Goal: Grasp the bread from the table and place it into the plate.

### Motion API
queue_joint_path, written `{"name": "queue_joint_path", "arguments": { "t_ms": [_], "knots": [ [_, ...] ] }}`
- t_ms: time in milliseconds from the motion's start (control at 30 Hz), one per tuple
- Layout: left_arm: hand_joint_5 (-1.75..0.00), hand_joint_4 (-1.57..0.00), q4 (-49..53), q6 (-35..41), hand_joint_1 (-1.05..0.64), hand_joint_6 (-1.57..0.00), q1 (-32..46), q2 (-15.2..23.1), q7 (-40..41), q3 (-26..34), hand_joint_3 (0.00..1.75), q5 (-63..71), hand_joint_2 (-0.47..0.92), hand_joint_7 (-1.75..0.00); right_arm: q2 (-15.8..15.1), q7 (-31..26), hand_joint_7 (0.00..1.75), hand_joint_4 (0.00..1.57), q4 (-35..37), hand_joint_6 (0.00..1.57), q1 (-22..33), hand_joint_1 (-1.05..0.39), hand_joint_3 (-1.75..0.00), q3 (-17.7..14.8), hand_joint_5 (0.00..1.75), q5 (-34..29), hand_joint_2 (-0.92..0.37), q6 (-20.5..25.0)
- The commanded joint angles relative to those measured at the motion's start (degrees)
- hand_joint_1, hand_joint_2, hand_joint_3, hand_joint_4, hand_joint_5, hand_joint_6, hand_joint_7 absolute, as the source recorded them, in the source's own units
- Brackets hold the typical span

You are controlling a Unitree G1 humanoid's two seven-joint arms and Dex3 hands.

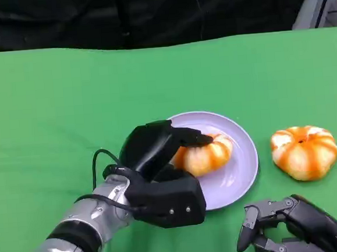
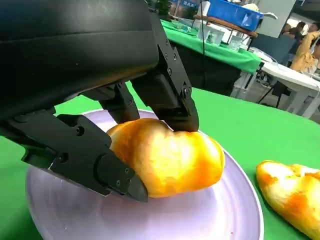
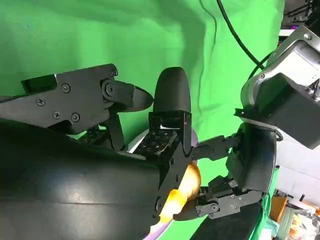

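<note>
My left hand [image 1: 160, 173] grips the bread [image 1: 206, 155] w/ fingers closed round it, over the plate [image 1: 244, 166] at frame centre. Placing step, I reckon; next: loosen fingers, lift away w/o dragging it off.

Bread [image 1: 205, 156]: golden-orange, glossy, pale stripes, rounded bun shape. Rests on the plate [image 1: 242, 173], left-of-centre, gripped by the left hand [image 1: 160, 173] with fingers on its top and side. Plate: pale lilac, round, flat on the green surface [image 1: 68, 110]. Second, similar bread [image 1: 304, 152] lies on the surface just right of the plate, apart from it.
</note>
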Motion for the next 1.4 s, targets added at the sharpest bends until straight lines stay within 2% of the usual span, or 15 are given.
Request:
{"name": "queue_joint_path", "arguments": {
  "t_ms": [33,67,100,133,200,233,267,900,1100,1133,1167,1233,1400],
  "knots": [
    [-0.71,-0.74,0.45,-0.06,-0.09,-1.08,-0.90,0.39,-0.26,0.20,0.00,-0.64,0.84,0.00,-0.49,-0.23,1.07,0.70,-0.18,0.78,0.07,-0.05,-0.51,-0.07,1.59,0.25,-0.91,-0.29],
    [-0.71,-0.75,1.00,0.04,-0.09,-1.08,-1.45,0.22,-3.04,0.69,0.00,-1.60,0.84,0.00,-0.61,-0.35,1.07,0.70,-0.42,0.78,0.09,-0.05,-0.51,-0.04,1.59,0.01,-0.91,-0.17],
    [-0.47,-0.57,1.40,0.12,-0.36,-0.79,-1.85,0.09,-5.21,1.07,0.13,-2.35,0.88,0.00,-0.70,-0.45,1.07,0.70,-0.60,0.78,0.11,-0.04,-0.51,-0.02,1.58,-0.17,-0.91,-0.08],
    [-0.24,-0.51,1.64,0.19,-0.53,-0.60,-2.13,0.01,-6.79,1.31,0.23,-2.96,0.90,0.00,-0.76,-0.52,1.07,0.70,-0.73,0.79,0.12,-0.04,-0.51,-0.01,1.58,-0.29,-0.91,-0.02],
    [-0.12,-0.48,1.55,0.14,-0.61,-0.50,-2.26,-0.07,-10.45,2.24,0.28,-4.77,0.92,0.00,-0.74,-0.48,1.07,0.70,-0.67,0.79,0.12,-0.04,-0.51,0.00,1.57,-0.20,-0.91,-0.18],
    [-0.06,-0.42,1.38,0.09,-0.73,-0.42,-2.23,-0.11,-12.59,2.86,0.42,-5.88,0.92,0.00,-0.70,-0.42,1.07,0.70,-0.56,0.78,0.11,-0.04,-0.51,0.00,1.57,-0.07,-0.91,-0.32],
    [-0.04,-0.40,1.18,0.09,-0.77,-0.39,-2.20,-0.12,-14.19,3.29,0.47,-6.71,0.92,0.00,-0.67,-0.37,1.07,0.70,-0.49,0.78,0.10,-0.04,-0.51,0.00,1.57,0.02,-0.91,-0.42],
    [0.00,-0.32,-3.46,-1.16,-0.89,-0.28,-0.24,0.72,-20.48,6.83,0.64,-11.44,0.92,0.00,-0.72,-0.25,1.08,0.70,-0.75,0.78,0.30,-0.05,-0.49,0.02,1.58,0.13,-0.91,0.38],
    [-0.01,-0.34,-4.40,-2.43,-0.89,-0.30,0.49,0.95,-20.39,7.69,0.65,-12.52,0.92,-0.01,-0.77,-0.24,1.10,0.69,-1.10,0.78,0.44,-0.04,-0.49,0.06,1.58,0.10,-0.91,0.82],
    [-0.01,-0.34,-5.10,-5.23,-0.89,-0.30,1.57,0.71,-19.34,9.60,0.65,-14.84,0.92,-0.01,-0.72,-0.01,1.10,0.69,-0.57,0.78,0.26,-0.04,-0.49,-0.07,1.59,0.45,-0.91,0.62],
    [-0.04,-0.43,-5.60,-7.36,-0.85,-0.34,2.38,0.54,-18.59,11.06,0.64,-16.60,0.92,-0.02,-0.68,0.17,1.10,0.69,-0.17,0.78,0.11,-0.05,-0.49,-0.16,1.58,0.72,-0.91,0.47],
    [-0.05,-0.48,-5.98,-9.82,-0.82,-0.37,3.20,0.33,-18.00,12.74,0.63,-18.39,0.92,-0.03,-0.64,0.38,1.10,0.69,0.27,0.78,-0.05,-0.05,-0.48,-0.27,1.58,1.01,-0.91,0.28],
    [-0.05,-0.49,-5.52,-10.64,-0.81,-0.38,3.17,0.21,-18.27,13.34,0.63,-18.31,0.92,-0.02,-0.61,0.50,1.10,0.70,0.41,0.79,-0.10,-0.05,-0.48,-0.33,1.58,1.06,-0.91,0.19]
  ]
}}
